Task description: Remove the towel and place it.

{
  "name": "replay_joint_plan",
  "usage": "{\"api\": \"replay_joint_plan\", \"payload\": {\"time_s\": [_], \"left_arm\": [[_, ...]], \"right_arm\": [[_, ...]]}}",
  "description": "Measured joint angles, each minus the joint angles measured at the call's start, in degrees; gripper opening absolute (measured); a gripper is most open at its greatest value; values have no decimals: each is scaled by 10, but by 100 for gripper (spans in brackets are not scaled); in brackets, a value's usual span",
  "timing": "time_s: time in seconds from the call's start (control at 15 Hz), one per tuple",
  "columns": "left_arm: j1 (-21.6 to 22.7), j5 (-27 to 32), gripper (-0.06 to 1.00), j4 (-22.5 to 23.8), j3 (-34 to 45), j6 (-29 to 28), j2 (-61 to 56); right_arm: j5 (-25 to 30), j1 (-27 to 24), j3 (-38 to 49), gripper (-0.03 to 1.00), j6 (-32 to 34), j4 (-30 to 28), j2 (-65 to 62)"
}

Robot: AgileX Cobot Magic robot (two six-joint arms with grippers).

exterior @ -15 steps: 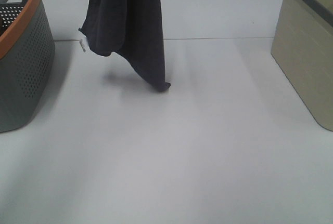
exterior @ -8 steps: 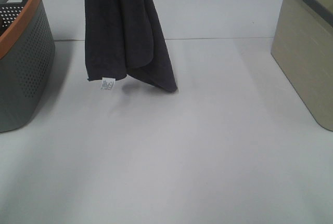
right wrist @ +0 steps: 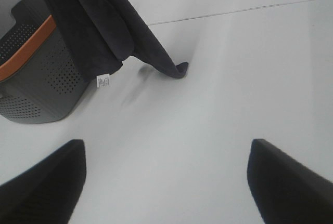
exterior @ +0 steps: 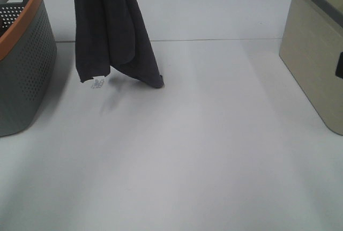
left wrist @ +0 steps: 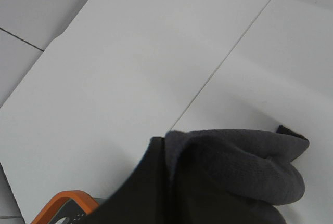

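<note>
The dark charcoal towel (exterior: 110, 32) hangs folded from above the top edge of the exterior high view, left of the middle. Its white tag (exterior: 97, 83) dangles at one lower corner, and the other lower corner (exterior: 156, 84) is at or just above the white table. In the left wrist view the bunched towel (left wrist: 234, 167) fills the lower part and hides the left gripper's fingers, which hold it. The right wrist view shows the towel (right wrist: 93, 21) hanging ahead. The right gripper (right wrist: 166, 182) is open and empty, well above the table, well apart from the towel.
A grey perforated basket with an orange rim (exterior: 27, 65) stands at the left edge, close to the towel; it also shows in the right wrist view (right wrist: 36, 73). A beige bin with a dark rim (exterior: 316, 54) stands at the right edge. A table seam (exterior: 225, 40) runs across the back.
The hanging towel has moved left toward the grey basket and swung, so its tag and lower corner sit further left. A small dark part now shows at the right edge.
</note>
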Motion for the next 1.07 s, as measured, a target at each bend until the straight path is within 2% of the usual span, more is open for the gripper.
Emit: {"api": "replay_joint_plan", "payload": {"time_s": [0.13, 0.2, 0.47, 0.67, 0.87, 1.07], "left_arm": [[0, 5, 0, 6, 0, -11, 0], [0, 8, 0, 6, 0, -36, 0], [0, 5, 0, 22, 0, -92, 0], [0, -24, 0, 26, 0, -134, 6], [-1, -60, 0, 26, -1, -170, 28], [-8, -85, 0, 28, -1, -203, 57]], "right_arm": [[-17, 0, 0, 83, -68, 49, 57], [-19, 0, 0, 82, -136, 117, 111], [-23, 0, -5, 80, -275, 230, 194], [-18, 0, -23, 80, -393, 312, 248], [-17, 0, -48, 80, -464, 345, 293], [-52, 8, -58, 80, -477, 349, 343]]}}
